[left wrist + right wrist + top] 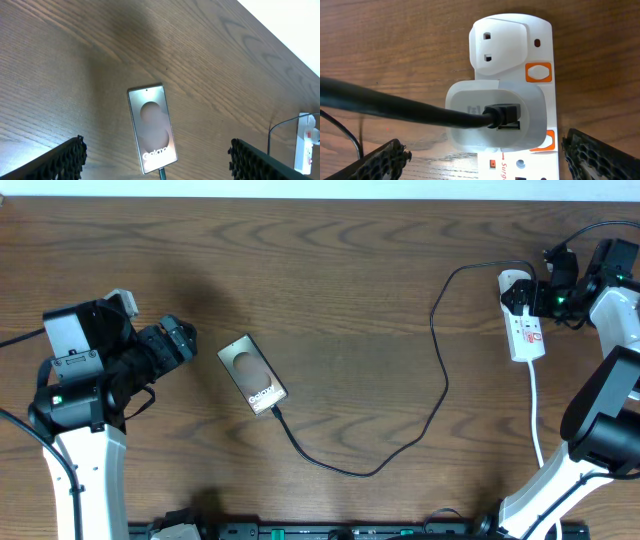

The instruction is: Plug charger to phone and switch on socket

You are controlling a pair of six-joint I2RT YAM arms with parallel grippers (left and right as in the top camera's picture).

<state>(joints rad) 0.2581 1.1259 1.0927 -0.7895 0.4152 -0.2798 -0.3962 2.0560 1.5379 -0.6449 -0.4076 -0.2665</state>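
Note:
The phone (253, 374) lies face up left of the table's centre, with a pale oval and "Galaxy" lettering; it also shows in the left wrist view (152, 127). The charger cable (440, 380) runs from the phone's lower end in a loop to the socket (527, 330) at the far right. Its tip sits in the phone (161, 173). Its other end is in a white adapter (492, 117) on the socket (540, 45). My left gripper (183, 340) is open and empty, left of the phone (157, 150). My right gripper (530, 295) is open over the socket (485, 152).
Orange switches (538, 72) sit along the socket's right side. A white lead (537, 415) runs from the socket toward the front edge. The socket also shows at the right edge of the left wrist view (304, 145). The right arm base (600, 430) stands at the front right.

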